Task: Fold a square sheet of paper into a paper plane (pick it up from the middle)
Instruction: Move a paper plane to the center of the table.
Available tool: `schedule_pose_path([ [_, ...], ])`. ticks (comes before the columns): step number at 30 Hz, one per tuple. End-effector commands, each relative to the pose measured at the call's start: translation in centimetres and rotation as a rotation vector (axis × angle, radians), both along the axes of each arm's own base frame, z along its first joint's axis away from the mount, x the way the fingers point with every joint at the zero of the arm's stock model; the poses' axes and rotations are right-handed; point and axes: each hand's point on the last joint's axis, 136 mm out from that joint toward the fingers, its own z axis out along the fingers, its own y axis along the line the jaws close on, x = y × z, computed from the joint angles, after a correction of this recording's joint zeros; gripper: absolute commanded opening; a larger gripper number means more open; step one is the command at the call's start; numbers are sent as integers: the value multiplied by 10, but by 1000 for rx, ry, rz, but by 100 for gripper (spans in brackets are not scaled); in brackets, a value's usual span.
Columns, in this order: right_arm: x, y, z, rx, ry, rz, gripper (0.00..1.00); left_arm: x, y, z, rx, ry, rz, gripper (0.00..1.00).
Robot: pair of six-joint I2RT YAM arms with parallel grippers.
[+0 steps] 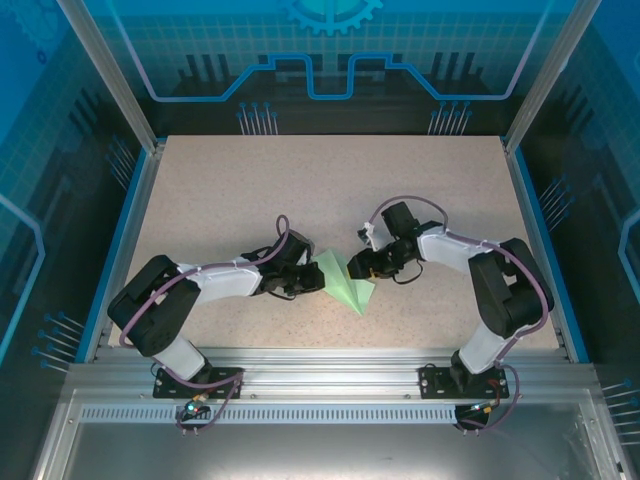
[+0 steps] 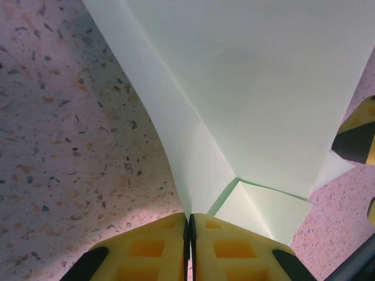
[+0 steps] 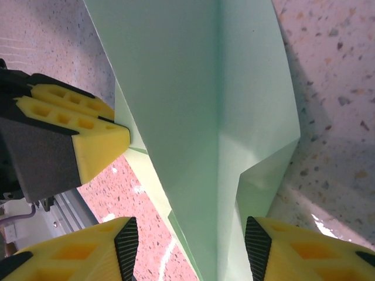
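The folded paper [image 1: 345, 285], a pale mint-green sheet with a sharp centre crease and turned-in flaps, sits near the middle of the speckled table [image 1: 300, 190], a little toward the near edge, between the two arms. In the top view it stands up off the table rather than lying flat, with one point aimed toward the near edge.

The left gripper [image 2: 189, 225] has its yellow fingers pressed together on one edge of the paper, with only the thin sheet between them. From its wrist camera, the paper rises away from the pinch in a broad curved panel, and a small folded flap lies just to the right of the fingertips. One black-padded finger [image 2: 354, 140] of the other arm shows at the paper's far right edge.

The right gripper [image 3: 190, 240] has its fingers spread, and the creased part of the paper runs down between them. Its left pad stands clear of the sheet. The right pad is just beside a lower flap, and I cannot tell whether they touch. In this view the left gripper's pinch on the paper's edge is plain at the left.
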Motion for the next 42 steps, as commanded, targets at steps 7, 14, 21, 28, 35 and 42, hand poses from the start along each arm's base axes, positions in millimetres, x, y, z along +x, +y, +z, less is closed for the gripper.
schedule_pose_path([
  [7, -4, 22, 13, 112, 64, -9, 55, 1, -5, -1, -33, 12, -7, 13],
  [14, 3, 9, -6, 11, 127, -77, 55, 1, -6, -1, -37, 14, -10, 14],
  [21, -9, 2, 0, 7, 105, -71, 56, 1, -6, -2, -38, 17, -4, 14],
  [28, -12, 8, 10, 67, 107, -107, 56, 1, -7, -1, -43, 17, -7, 14],
  [35, -1, 16, 11, 52, 120, -208, 57, 2, -9, -1, -50, 18, -8, 14],
  [42, 3, -31, 11, -160, -5, -258, 59, 0, -7, -4, -41, 26, -9, 14],
])
